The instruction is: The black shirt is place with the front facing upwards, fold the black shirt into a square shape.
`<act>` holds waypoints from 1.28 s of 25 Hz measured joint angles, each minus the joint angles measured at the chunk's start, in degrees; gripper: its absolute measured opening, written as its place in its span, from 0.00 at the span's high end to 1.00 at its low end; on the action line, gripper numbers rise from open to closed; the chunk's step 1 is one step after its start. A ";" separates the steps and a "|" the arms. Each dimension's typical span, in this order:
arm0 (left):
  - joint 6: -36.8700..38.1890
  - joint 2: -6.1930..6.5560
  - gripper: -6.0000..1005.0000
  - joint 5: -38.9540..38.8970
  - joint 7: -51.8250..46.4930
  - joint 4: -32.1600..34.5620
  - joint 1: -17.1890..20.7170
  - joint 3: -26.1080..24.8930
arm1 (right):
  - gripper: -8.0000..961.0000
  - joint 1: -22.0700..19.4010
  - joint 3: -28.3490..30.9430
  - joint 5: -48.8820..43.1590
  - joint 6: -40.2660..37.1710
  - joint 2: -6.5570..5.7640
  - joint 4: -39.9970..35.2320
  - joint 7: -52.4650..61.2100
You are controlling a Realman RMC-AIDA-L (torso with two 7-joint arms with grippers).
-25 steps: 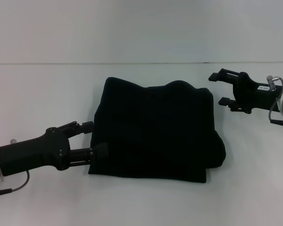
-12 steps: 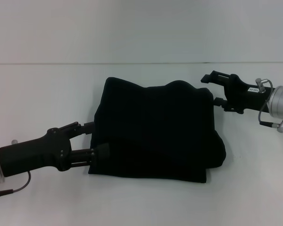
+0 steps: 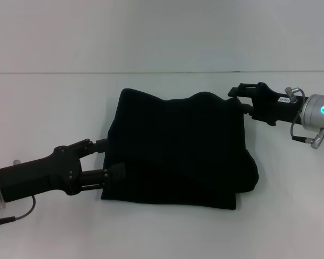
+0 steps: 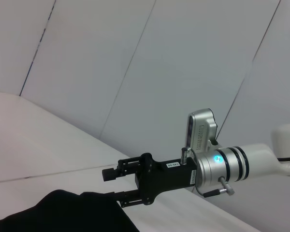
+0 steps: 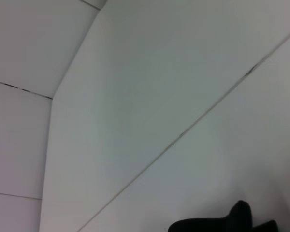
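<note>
The black shirt lies folded into a rough square in the middle of the white table, with a bulge at its near right corner; no lettering shows. My left gripper is open at the shirt's left edge, one finger against the edge and the other overlapping the near left corner. My right gripper is open at the shirt's far right corner, its lower finger touching the cloth. In the left wrist view the right gripper shows its fingers apart just above the shirt. A bit of shirt shows in the right wrist view.
The white table extends on all sides of the shirt and meets a pale wall behind it. No other objects are in view.
My right gripper has moved left, from off the shirt to its far right corner. The left arm and the shirt have not moved.
</note>
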 joint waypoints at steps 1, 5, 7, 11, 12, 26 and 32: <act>0.02 0.00 0.05 -0.01 -0.02 -0.02 0.00 0.00 | 0.30 0.00 0.00 -0.01 0.02 0.00 0.00 -0.12; 0.39 0.00 0.05 -0.04 -0.09 -0.03 0.00 0.00 | 0.39 0.12 -0.01 -0.04 0.26 -0.01 -0.02 -0.55; 0.62 0.00 0.05 -0.09 -0.10 -0.02 0.00 0.00 | 0.44 0.20 -0.05 -0.04 0.36 -0.01 0.00 -1.10; 0.72 0.00 0.05 -0.14 -0.11 -0.03 0.00 0.00 | 0.53 0.45 -0.35 -0.05 0.36 0.03 0.03 -2.10; 0.72 0.00 0.05 -0.14 -0.11 -0.03 0.00 0.00 | 0.60 0.54 -0.41 -0.05 0.37 0.03 0.03 -2.21; 0.68 0.00 0.05 -0.31 -0.11 -0.03 0.00 0.00 | 0.97 0.44 0.14 3.20 -0.71 0.17 -0.48 -5.17; 0.57 0.00 0.05 -0.31 -0.11 -0.03 -0.06 0.00 | 0.97 -0.82 0.18 9.20 -2.76 0.17 -0.49 -10.35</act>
